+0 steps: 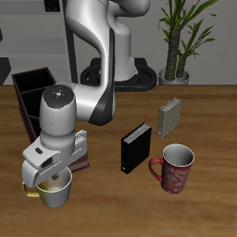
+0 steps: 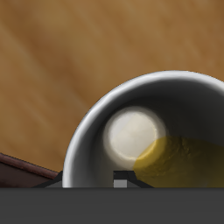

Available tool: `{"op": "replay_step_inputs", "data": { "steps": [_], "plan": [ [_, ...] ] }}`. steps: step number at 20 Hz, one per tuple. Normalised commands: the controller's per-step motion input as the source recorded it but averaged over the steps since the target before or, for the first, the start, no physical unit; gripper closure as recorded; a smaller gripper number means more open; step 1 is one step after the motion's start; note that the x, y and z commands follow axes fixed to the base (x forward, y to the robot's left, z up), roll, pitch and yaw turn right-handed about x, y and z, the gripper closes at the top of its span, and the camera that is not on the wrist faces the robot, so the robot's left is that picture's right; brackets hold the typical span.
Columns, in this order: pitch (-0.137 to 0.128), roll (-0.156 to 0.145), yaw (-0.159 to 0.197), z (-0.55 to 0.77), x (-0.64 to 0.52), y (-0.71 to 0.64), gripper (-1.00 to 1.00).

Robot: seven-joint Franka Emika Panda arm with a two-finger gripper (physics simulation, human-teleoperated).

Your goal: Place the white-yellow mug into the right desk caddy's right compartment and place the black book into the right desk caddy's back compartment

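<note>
The white-yellow mug (image 1: 56, 192) stands upright near the table's front edge, its yellow handle pointing away from the black book. My gripper (image 1: 52, 178) sits right on top of it, with the jaws closed on its rim. In the wrist view the mug (image 2: 166, 114) fills the lower right, yellow inside, with a fingertip (image 2: 120, 181) at the rim. I cannot tell whether the mug is lifted. The desk caddy (image 1: 32, 88) runs back from beside the mug, and my arm hides most of it and its compartments. The black book (image 1: 136, 148) stands upright mid-table.
A red patterned mug (image 1: 176, 168) stands near the front beside the black book. A smaller grey book (image 1: 169, 118) stands farther back. A potted plant (image 1: 176, 65) and the robot base are behind the table. A caddy corner (image 2: 17, 166) shows in the wrist view.
</note>
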Motion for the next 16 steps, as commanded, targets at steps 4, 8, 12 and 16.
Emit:
{"op": "replay_step_inputs", "data": {
  "steps": [4,8,12,16],
  "plan": [
    [-0.071,-0.034,-0.025,0.31,-0.09,-0.08,1.00],
    [-0.096,-0.046,-0.070,0.41,-0.14,-0.14,1.00],
    [-0.160,-0.094,-0.228,0.95,-0.40,-0.28,1.00],
    [-0.093,-0.053,-0.137,0.61,-0.34,-0.17,1.00]
  ]
}}
